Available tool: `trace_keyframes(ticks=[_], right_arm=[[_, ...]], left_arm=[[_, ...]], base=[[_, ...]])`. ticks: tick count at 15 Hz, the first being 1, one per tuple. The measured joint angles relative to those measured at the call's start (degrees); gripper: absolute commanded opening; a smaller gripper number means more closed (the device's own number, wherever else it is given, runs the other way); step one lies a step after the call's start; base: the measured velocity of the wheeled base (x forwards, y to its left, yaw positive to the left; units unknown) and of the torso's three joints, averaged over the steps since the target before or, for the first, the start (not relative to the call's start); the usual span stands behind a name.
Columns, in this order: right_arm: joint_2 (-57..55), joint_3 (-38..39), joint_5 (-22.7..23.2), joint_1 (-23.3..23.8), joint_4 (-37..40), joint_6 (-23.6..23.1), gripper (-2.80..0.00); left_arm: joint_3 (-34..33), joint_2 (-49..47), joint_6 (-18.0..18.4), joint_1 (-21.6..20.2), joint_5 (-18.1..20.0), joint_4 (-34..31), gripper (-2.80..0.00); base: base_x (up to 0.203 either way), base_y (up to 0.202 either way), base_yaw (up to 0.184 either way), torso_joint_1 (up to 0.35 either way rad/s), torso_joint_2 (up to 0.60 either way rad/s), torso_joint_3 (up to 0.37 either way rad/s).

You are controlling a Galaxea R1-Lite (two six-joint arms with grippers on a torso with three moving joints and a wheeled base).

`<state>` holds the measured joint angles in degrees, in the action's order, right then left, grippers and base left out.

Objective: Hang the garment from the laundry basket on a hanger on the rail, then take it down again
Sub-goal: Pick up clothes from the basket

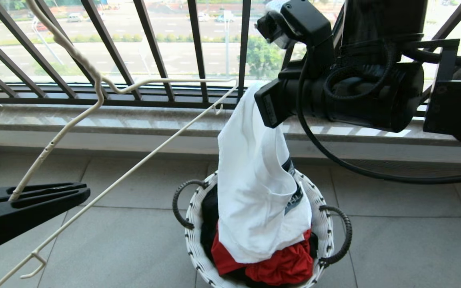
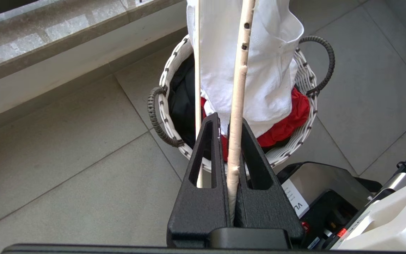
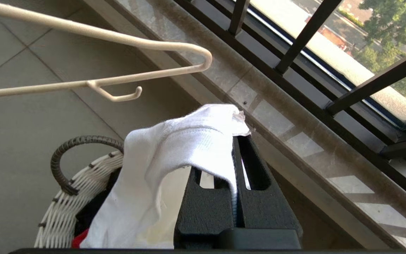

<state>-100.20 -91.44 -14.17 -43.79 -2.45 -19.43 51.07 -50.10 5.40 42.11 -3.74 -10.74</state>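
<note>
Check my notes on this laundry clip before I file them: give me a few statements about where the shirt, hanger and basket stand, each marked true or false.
1. The right gripper is shut on the white T-shirt. True.
2. The T-shirt has been lifted completely clear of the laundry basket. False: its lower end hangs inside the basket, over the red cloth.
3. The left gripper is shut on the cream wire hanger. True.
4. The T-shirt is already threaded onto the hanger. False: the hanger is bare, held beside the shirt.
5. The basket holds only the T-shirt. False: a red cloth and a black garment lie in it too.
</note>
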Motion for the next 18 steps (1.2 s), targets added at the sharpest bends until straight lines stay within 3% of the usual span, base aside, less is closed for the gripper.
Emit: trace_keyframes(ticks=[7, 16, 17, 18], right_arm=[[-0.2, 16.8, 0.3, 1.3, -0.5, 0.2, -2.8], [-1.3, 20.9, 0.0, 1.8, -1.5, -0.9, -2.8], [-1.2, 21.0, 0.0, 1.8, -1.6, -1.0, 0.0], [-1.2, 21.0, 0.0, 1.8, -1.6, -1.0, 0.0]], left_arm=[[-0.2, -0.5, 0.1, 0.0, 0.0, 0.0, -2.8], [-0.6, -1.4, 0.2, 0.0, 0.0, 0.0, -2.8], [-0.6, -1.4, 0.2, 0.0, 0.0, 0.0, -2.8], [-0.6, -1.3, 0.2, 0.0, 0.0, 0.0, -2.8]], base=[[0.0, 0.0, 0.0, 0.0, 0.0, 0.0], [0.0, 0.0, 0.0, 0.0, 0.0, 0.0], [0.0, 0.0, 0.0, 0.0, 0.0, 0.0], [0.0, 0.0, 0.0, 0.0, 0.0, 0.0]])
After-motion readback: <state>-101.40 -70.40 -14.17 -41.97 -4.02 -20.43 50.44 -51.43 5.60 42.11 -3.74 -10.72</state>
